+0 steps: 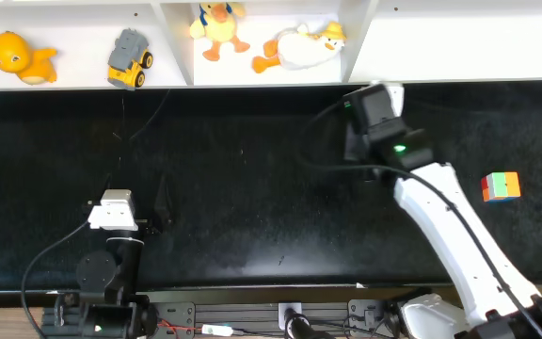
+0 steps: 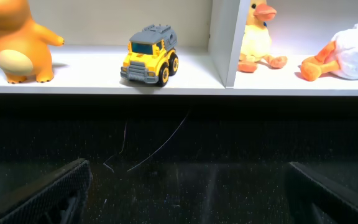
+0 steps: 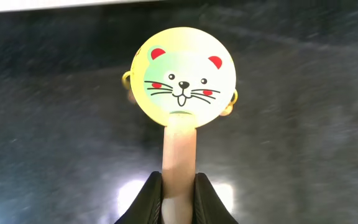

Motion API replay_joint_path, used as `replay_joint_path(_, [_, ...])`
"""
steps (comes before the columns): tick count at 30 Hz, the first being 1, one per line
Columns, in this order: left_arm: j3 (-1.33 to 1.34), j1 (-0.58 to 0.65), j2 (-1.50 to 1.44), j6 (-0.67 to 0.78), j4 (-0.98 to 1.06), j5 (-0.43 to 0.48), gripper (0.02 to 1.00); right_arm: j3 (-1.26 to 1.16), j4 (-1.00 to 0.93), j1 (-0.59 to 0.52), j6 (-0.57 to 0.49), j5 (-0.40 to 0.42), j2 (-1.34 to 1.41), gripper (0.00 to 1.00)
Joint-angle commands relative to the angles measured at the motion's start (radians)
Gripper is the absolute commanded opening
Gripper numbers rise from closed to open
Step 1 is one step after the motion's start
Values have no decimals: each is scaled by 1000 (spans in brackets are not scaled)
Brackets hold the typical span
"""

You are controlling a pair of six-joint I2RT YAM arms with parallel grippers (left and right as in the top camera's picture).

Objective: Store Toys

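My right gripper (image 3: 179, 186) is shut on the handle of a toy rattle (image 3: 183, 78) with a round yellow-green cat face, held above the black mat. From above, the right gripper (image 1: 376, 105) sits near the shelf's front edge, right of centre. On the white shelf (image 1: 271, 75) lie an orange dinosaur-like figure, a yellow-and-grey toy truck (image 1: 130, 58), a yellow plush duck (image 1: 218, 28) and a white plush duck (image 1: 301, 47). A multicoloured cube (image 1: 501, 185) rests on the mat at the right. My left gripper (image 2: 185, 190) is open and holds nothing, well above the mat (image 2: 179, 155), facing the truck (image 2: 150, 55).
White dividers (image 1: 177, 38) split the shelf into compartments; the one at the far right (image 1: 459, 38) holds nothing visible. The black mat (image 1: 252, 179) spreads wide between the arms. Cables run along the table's front edge.
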Motion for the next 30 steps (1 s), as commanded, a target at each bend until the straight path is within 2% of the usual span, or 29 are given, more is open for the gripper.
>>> replay_joint_path(1, [-3,-5,-12,22,-2,-5,998,11,2,-70,-167,5,-28,45])
replay_joint_path(9, [-3,-5,-12,22,-2,-5,998,35,117,-171,-398,3,6,42])
replay_joint_path(13, [-3,-5,-12,22,-2,-5,998,77,129,-221,-434,2,71,45])
replay_joint_path(16, [-3,-5,-12,22,-2,-5,998,132,158,-240,-474,-45,139,42])
replay_joint_path(25, [-3,-5,-12,22,-2,-5,998,322,227,-240,-474,-105,351,45])
replay_joint_path(30, [-3,-5,-12,22,-2,-5,998,382,283,-238,-432,-138,430,45])
